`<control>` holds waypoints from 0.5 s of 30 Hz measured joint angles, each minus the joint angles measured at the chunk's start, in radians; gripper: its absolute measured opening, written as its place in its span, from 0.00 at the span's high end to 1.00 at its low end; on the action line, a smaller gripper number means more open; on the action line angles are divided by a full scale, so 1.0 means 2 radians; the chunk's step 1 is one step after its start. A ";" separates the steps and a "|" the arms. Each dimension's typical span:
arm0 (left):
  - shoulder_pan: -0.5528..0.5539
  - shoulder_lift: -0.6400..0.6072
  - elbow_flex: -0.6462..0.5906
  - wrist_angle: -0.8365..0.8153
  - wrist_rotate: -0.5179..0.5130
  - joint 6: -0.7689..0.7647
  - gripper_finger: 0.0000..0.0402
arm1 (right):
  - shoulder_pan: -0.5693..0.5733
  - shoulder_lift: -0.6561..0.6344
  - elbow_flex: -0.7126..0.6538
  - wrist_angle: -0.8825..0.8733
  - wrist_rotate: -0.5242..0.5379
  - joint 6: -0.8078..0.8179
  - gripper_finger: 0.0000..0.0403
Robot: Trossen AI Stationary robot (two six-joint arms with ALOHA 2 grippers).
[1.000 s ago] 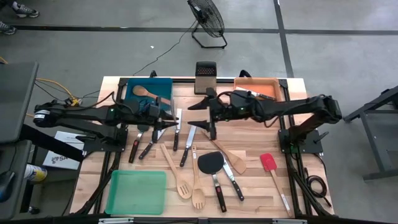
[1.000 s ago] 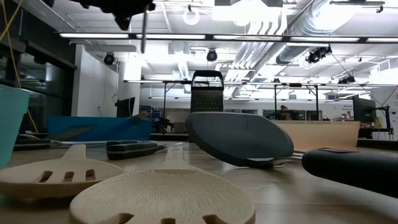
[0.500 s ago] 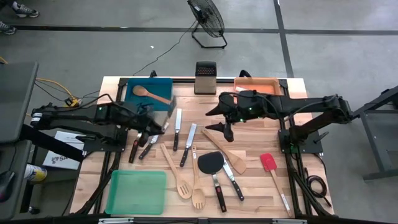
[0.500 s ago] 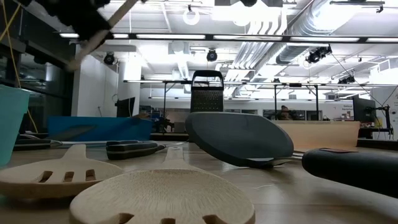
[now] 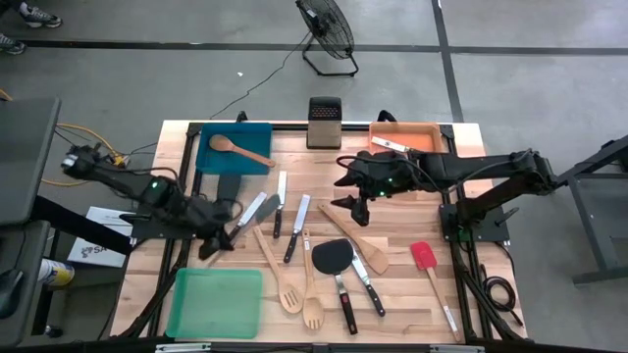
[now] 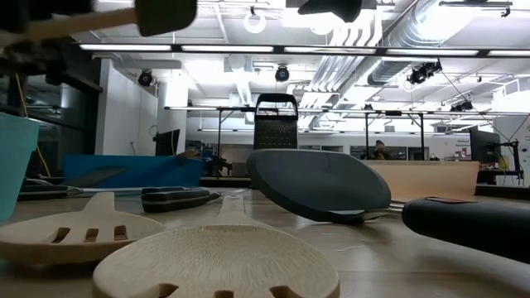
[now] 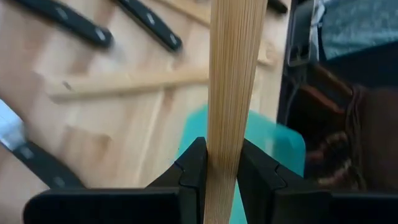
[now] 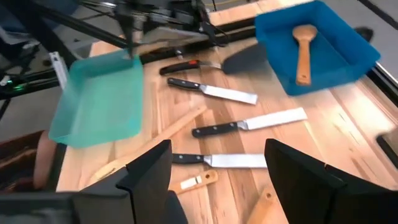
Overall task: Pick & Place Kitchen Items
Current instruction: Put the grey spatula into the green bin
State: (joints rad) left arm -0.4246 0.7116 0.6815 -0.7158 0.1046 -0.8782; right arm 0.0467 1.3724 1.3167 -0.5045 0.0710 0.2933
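1. The left gripper (image 5: 211,242) hangs above the left side of the table (image 5: 402,294), its fingers (image 7: 193,168) clamped on the pale wooden handle of a spatula (image 7: 231,74).
2. That spatula has a dark blade (image 5: 230,187) that reaches away from the gripper toward the blue tray (image 5: 208,157); in the low view it shows as a dark head on a light stick (image 6: 166,12) high above the tabletop.
3. Just ahead of the left gripper, on the near side, lies the green tray (image 5: 216,302); the wrist view shows its corner (image 7: 273,143) beyond the held handle.
4. A wooden spoon (image 5: 239,149) lies inside the blue tray.
5. The right gripper (image 5: 355,208) hovers over the middle of the table with its jaws partly open and nothing between them.
6. Below and beside the right gripper lie black-handled knives (image 8: 214,92), a wooden spatula (image 5: 355,238) and a grey spatula (image 5: 334,257).
7. Farther to its right rests a red spatula (image 5: 424,257), and behind it the orange tray (image 5: 404,130) holds a knife (image 5: 394,145).
8. A metal grater (image 5: 323,122) stands at the far edge.
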 joint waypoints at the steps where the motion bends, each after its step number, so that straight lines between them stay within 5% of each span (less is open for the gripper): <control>1: -0.021 0.000 0.000 0.000 -0.008 -0.016 0.86 | 0.000 0.000 0.000 -0.004 0.005 0.002 0.38; 9: -0.179 0.043 0.000 -0.006 -0.074 -0.096 0.86 | 0.000 0.000 0.000 -0.029 0.009 0.016 0.38; 15: -0.242 0.103 0.000 0.005 -0.084 -0.162 0.86 | 0.000 0.000 0.000 -0.034 0.009 0.017 0.38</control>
State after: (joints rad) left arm -0.9077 0.9185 0.6815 -0.7065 -0.0629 -1.2015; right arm 0.0467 1.3724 1.3163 -0.5716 0.0883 0.3275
